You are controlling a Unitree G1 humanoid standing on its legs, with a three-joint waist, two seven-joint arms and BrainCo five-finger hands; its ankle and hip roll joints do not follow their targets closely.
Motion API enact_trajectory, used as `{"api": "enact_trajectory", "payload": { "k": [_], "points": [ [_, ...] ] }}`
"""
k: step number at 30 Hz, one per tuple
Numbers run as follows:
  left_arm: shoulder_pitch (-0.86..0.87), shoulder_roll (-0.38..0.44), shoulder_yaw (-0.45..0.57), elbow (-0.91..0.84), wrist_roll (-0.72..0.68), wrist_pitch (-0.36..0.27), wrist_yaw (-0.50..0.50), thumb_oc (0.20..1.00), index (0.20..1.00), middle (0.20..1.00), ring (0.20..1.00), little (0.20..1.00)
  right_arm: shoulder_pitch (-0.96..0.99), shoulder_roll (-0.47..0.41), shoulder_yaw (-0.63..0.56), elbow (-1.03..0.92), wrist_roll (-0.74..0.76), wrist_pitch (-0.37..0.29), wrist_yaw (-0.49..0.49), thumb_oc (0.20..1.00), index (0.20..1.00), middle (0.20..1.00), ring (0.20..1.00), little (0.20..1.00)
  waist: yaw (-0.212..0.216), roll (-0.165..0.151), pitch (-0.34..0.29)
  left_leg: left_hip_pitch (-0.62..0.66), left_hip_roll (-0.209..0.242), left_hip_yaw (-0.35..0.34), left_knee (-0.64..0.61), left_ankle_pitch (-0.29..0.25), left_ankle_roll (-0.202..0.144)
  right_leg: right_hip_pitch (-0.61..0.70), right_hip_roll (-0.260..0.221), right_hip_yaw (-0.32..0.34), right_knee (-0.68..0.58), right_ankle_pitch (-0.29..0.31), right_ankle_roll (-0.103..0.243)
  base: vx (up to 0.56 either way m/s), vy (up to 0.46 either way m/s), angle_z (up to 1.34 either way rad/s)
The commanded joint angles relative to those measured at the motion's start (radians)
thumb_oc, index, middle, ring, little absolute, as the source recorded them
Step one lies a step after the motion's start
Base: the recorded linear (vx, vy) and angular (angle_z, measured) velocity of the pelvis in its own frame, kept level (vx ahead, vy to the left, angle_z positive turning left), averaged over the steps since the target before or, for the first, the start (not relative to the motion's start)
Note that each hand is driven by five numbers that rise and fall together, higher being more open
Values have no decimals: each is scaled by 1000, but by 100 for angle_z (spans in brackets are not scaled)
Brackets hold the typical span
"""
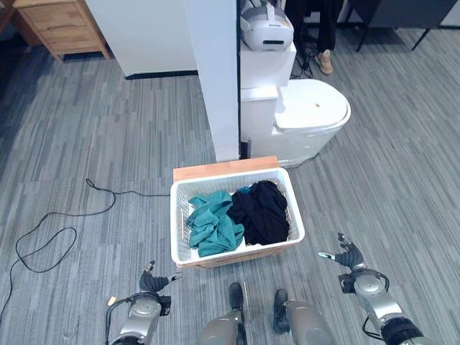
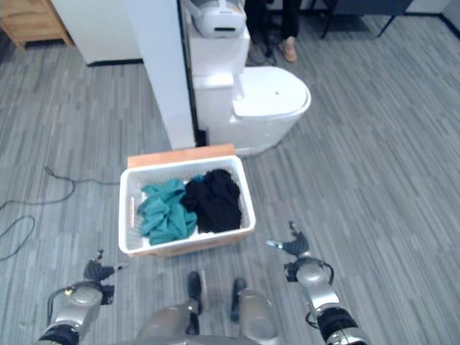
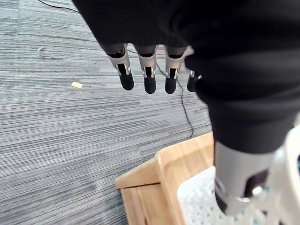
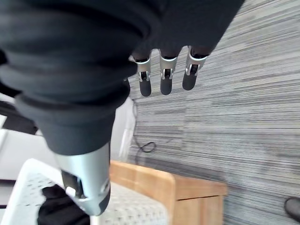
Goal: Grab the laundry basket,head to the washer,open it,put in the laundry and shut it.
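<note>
The white laundry basket [image 1: 236, 215] sits on a low wooden stand [image 1: 224, 168] on the grey striped floor [image 1: 93, 144], just in front of the robot and between its two hands. Inside it, a teal cloth [image 1: 213, 224] lies crumpled on the robot's left and a black garment [image 1: 260, 210] on the right, the two touching at the middle. How many pieces make up each heap cannot be made out. Most of the stand is hidden under the basket, with just a strip of its top behind the far rim and an edge along the near side showing.

The left hand [image 1: 153, 282] hangs near the basket's near left corner, apart from it; its fingers [image 3: 147, 77] point out straight and relaxed over bare floor, grasping nothing. The right hand [image 1: 348, 255] hovers beyond the basket's near right corner, also clear of it, its fingers [image 4: 164, 75] likewise straight and released.

Behind the basket stands a white pillar [image 1: 215, 72], and just beside that a white toilet-shaped unit [image 1: 305, 115] with a rounded white and grey object [image 1: 266, 27] on top, cut off at the frame's edge. A wooden cabinet [image 1: 61, 25] is cropped at the far left corner. Beyond the unit, a person's shoe [image 1: 325, 62] shows, the leg above it dark and hard to read.
</note>
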Motion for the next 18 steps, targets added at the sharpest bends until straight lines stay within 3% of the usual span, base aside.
{"api": "enact_trajectory", "payload": {
  "k": [1,8,18],
  "points": [
    [35,18,58,-42,-1,-29,33,1000,1000,1000,1000,1000,-33,-44,5,-3,8,-33,-20,1000,1000,1000,1000,1000,18,-22,-32,-16,36,-21,92,-137,-49,98,25,50,-215,113,46,83,-45,16],
    [-49,29,39,-47,-1,-26,94,1000,1000,1000,1000,1000,-156,-15,113,-7,12,-25,-24,1000,1000,1000,1000,1000,33,-7,-51,26,42,-31,15,-106,-69,153,48,35,-311,132,38,99,-46,17],
    [-340,4,-150,176,22,8,157,1000,1000,1000,1000,1000,-367,122,276,249,68,1,-48,1000,1000,1000,1000,1000,32,-10,17,-47,55,-47,-1,-64,-85,96,69,54,-347,155,32,-39,-6,2]
  ]
}}
